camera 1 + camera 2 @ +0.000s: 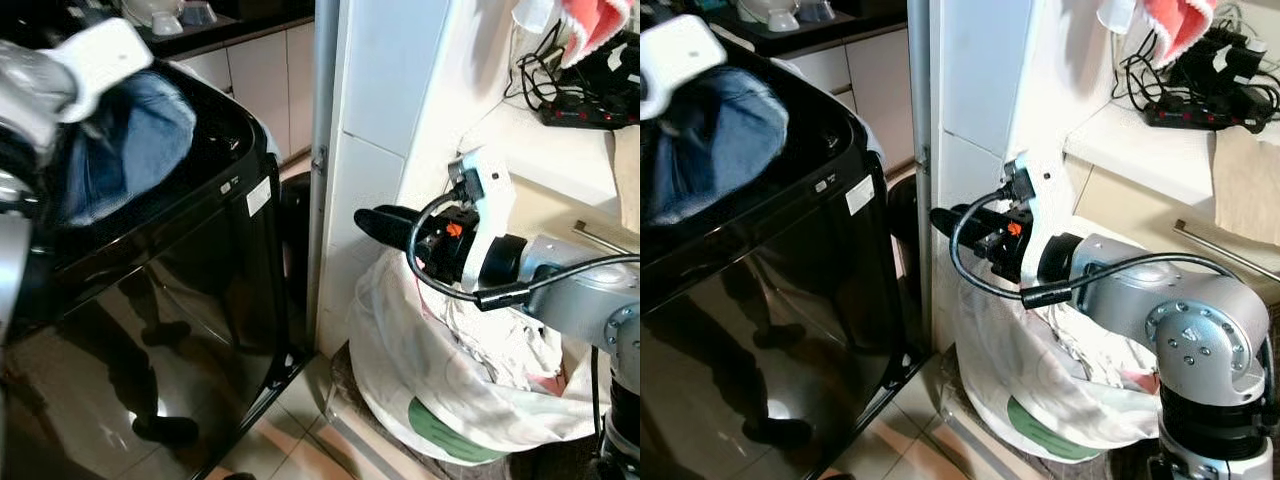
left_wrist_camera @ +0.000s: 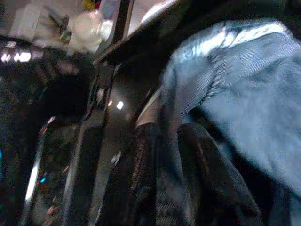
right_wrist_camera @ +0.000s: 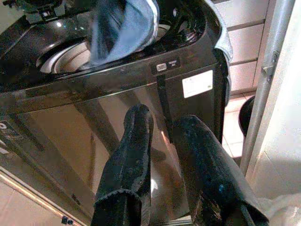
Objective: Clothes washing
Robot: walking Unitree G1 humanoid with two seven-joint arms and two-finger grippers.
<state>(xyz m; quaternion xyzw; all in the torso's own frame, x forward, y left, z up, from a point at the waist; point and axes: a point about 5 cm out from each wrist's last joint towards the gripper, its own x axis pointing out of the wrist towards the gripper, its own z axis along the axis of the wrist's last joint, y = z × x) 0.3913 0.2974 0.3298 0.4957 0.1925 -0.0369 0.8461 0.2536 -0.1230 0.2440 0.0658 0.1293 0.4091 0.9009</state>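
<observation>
Where jaws pinch: soft blue denim (image 2: 244, 99)

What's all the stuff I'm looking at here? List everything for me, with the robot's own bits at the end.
Washer: one, glossy black, on the robot's left, top open.
Jeans: one, blue, hanging over the washer's opening.
Laundry bag: one, white, on the floor at the right, holding pale clothes.
Pipe: one, grey, upright between washer and white wall.
Power strip: one, black, on the shelf at upper right, with cables.
Cloth: one, pink and white, hanging above the shelf.
Bowls: white, on the dark counter behind the washer.
Left tool: black, shut on the jeans.
Right tool: black, held over the bag, empty.
</observation>
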